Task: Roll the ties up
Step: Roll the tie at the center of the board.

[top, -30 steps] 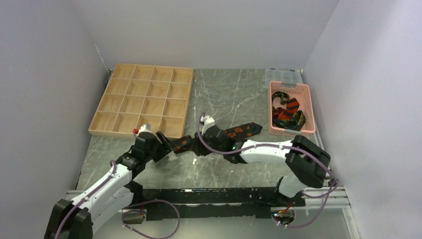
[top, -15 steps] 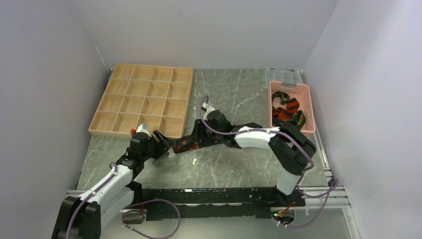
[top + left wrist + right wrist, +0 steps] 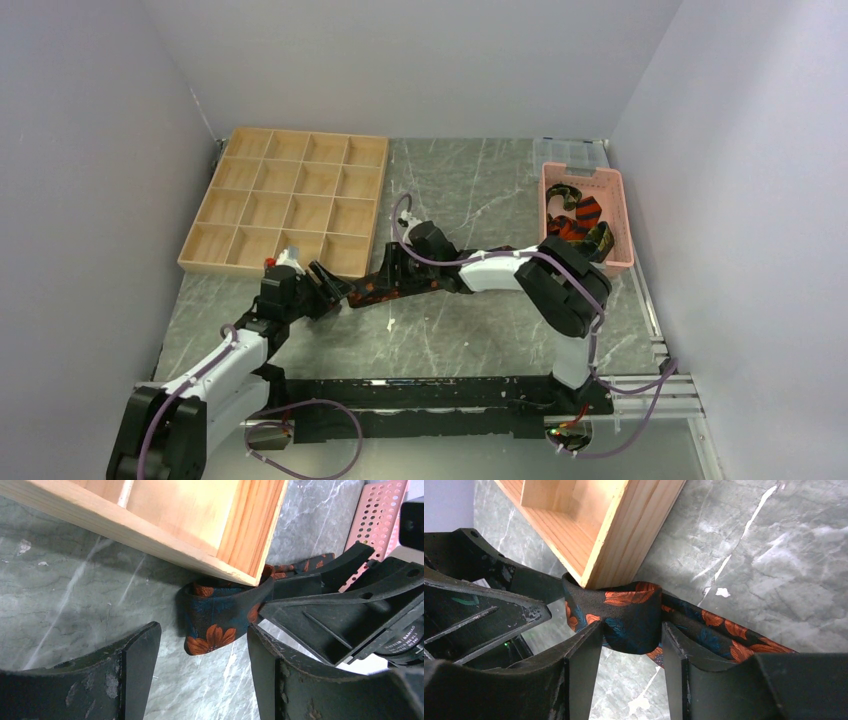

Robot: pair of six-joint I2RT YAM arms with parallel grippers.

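A black tie with orange leaf blotches (image 3: 372, 292) lies on the grey table by the near right corner of the wooden tray (image 3: 290, 200). Its end is folded over into a loop (image 3: 631, 612) that touches that corner. My right gripper (image 3: 633, 637) is open, and the loop sits between its fingertips (image 3: 586, 645). From the other side my left gripper (image 3: 202, 630) is open, with the folded end (image 3: 215, 630) just ahead of its fingers (image 3: 140, 655) and nothing between them. The rest of the tie trails right under the right arm. More striped ties (image 3: 578, 225) lie in the pink basket (image 3: 582, 172).
The compartmented wooden tray (image 3: 165, 515) stands at the back left, its corner right over both grippers. The pink slotted basket (image 3: 385, 510) is at the back right by a clear plastic box (image 3: 570, 150). The two grippers face each other a few centimetres apart. Grey walls close in on three sides.
My right gripper has moved lower and slightly left at the tie by the tray corner, folding it over, and its jaws have widened. The left gripper has shifted slightly and stayed open.
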